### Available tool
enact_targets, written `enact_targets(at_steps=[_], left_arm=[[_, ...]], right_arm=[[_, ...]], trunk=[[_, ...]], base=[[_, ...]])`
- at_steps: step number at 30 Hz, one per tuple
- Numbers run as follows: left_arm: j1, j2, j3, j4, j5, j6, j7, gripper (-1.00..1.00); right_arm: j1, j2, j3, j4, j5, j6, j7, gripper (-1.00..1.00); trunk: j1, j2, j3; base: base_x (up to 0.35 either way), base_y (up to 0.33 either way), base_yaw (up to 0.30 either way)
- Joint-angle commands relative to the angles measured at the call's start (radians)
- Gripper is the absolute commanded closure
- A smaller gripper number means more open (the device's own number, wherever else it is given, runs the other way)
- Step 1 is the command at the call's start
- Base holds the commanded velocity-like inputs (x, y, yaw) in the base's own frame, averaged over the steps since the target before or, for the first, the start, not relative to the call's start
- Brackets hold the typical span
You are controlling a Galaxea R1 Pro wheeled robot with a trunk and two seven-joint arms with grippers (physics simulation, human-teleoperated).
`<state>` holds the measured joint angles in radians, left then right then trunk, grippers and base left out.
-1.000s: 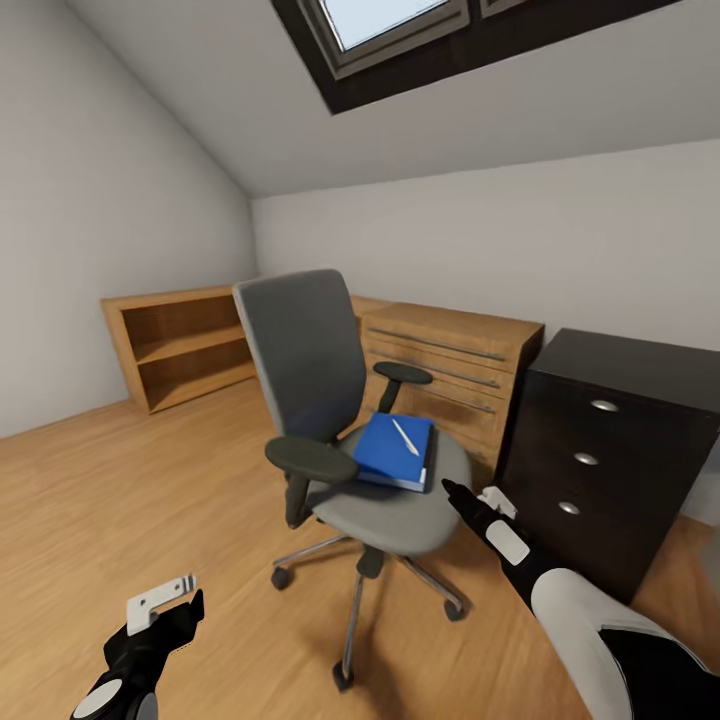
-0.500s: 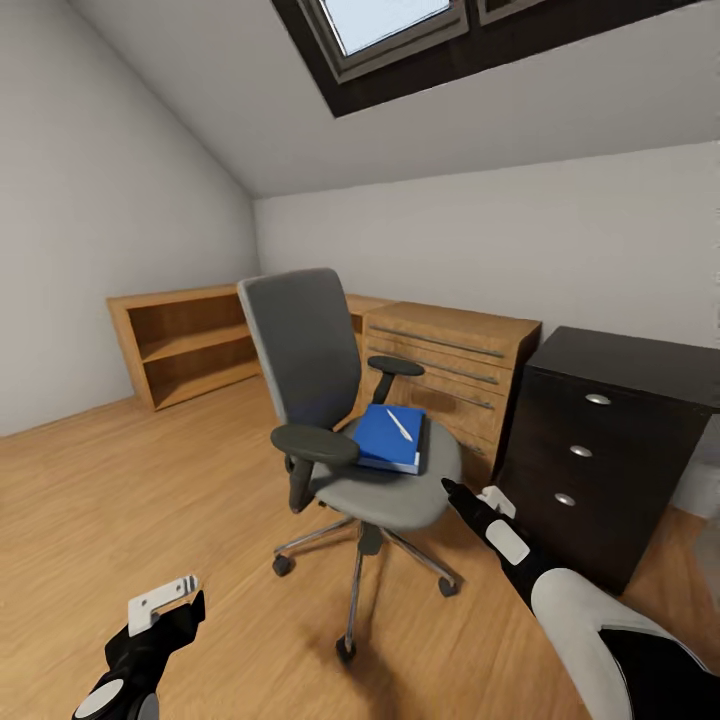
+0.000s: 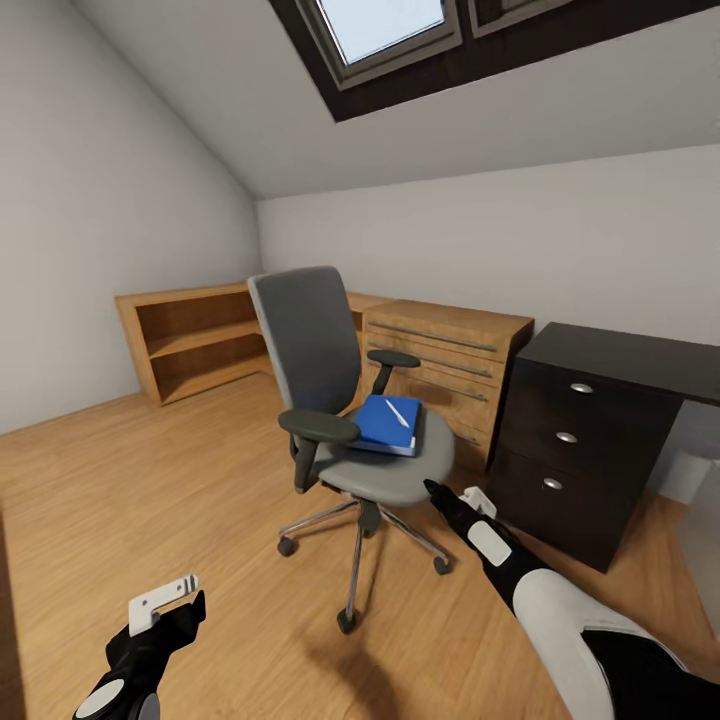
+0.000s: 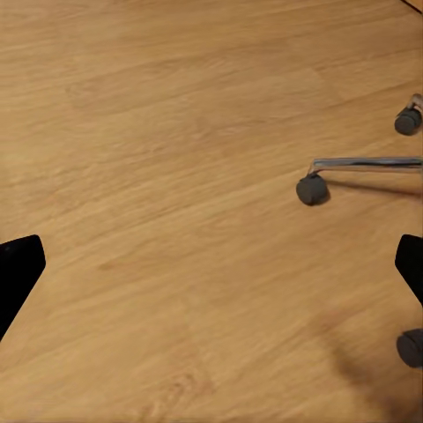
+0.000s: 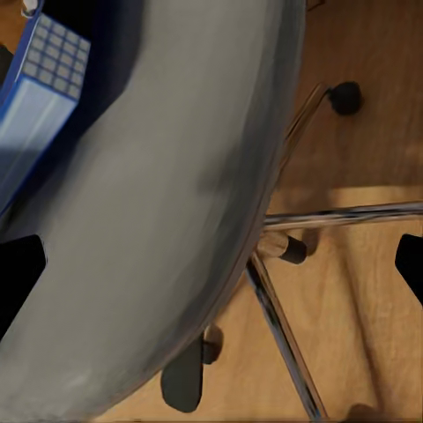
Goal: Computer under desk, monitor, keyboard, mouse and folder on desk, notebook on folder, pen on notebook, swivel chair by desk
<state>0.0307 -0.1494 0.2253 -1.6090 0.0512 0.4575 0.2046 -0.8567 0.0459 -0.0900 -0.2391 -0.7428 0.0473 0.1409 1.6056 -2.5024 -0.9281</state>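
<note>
The left end effector [image 3: 165, 600] hangs low at the left of the head view over bare wood floor [image 3: 150, 480], gripping nothing. In the left wrist view its two dark fingertips [image 4: 18, 273] sit at opposite edges of the picture, wide apart, with floor planks and a chrome leg and castors of the chair [image 4: 352, 172] between them.

Against the far wall stands a light wood open shelf [image 3: 190, 340]. In front of it, near the middle of the room, is the chair [image 3: 330, 380], its grey back turned toward the left and its chrome star base resting on the floor. On the seat lies the blue folder [image 3: 385, 422], tucked between the two black armrests, and the white pen [image 3: 399, 412] lies slantwise on top of it. Behind the chair is a light wood drawer cabinet [image 3: 450, 360].

The right end effector [image 3: 447, 497] reaches forward, just beside the seat's front edge and not touching the folder. In the right wrist view its fingertips [image 5: 19, 278] are spread wide, with the grey seat [image 5: 159, 203], a corner of the folder [image 5: 44, 88] and the chrome base between them.

At the right stands the black three-drawer unit [image 3: 570, 450], under the glossy black tabletop [image 3: 630, 355] of the desk, well apart from the chair.
</note>
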Motion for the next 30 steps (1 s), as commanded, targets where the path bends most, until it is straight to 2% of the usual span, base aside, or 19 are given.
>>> enact_targets(at_steps=[1, 7, 15, 17, 20, 30], left_arm=[[0.000, 0.000, 0.000, -0.002, 0.006, 0.004, 0.004, -1.00], [0.000, 0.000, 0.000, -0.002, 0.006, 0.004, 0.004, -1.00], [0.000, -0.001, -0.005, -0.002, 0.006, 0.003, 0.004, -1.00], [0.000, 0.001, -0.029, -0.002, 0.004, 0.003, 0.006, -1.00], [0.000, 0.001, -0.041, -0.002, 0.004, 0.003, 0.007, -1.00], [0.000, 0.002, -0.046, -0.002, 0.004, 0.003, 0.007, -1.00]], right_arm=[[0.000, 0.003, -0.008, 0.000, -0.003, 0.005, 0.004, -1.00], [0.001, 0.022, -0.007, 0.003, -0.003, 0.006, 0.004, -1.00], [0.001, 0.025, -0.007, 0.019, -0.003, 0.006, 0.005, -1.00], [0.001, 0.025, -0.008, 0.019, -0.003, 0.004, 0.006, -1.00], [0.001, 0.025, -0.007, 0.020, -0.002, 0.003, 0.006, -1.00], [0.001, 0.026, -0.007, 0.020, -0.003, 0.002, 0.005, -1.00]], trunk=[[0.000, 0.000, -0.001], [0.000, 0.000, -0.001], [0.000, 0.000, -0.001], [0.000, 0.000, -0.001], [0.000, 0.000, -0.001], [0.000, 0.000, -0.001]], base=[[-0.010, 0.000, 0.005], [-0.004, 0.000, 0.096], [0.029, 0.000, 0.081], [0.238, 0.000, 0.009], [0.292, 0.000, 0.003], [0.318, 0.000, 0.000]])
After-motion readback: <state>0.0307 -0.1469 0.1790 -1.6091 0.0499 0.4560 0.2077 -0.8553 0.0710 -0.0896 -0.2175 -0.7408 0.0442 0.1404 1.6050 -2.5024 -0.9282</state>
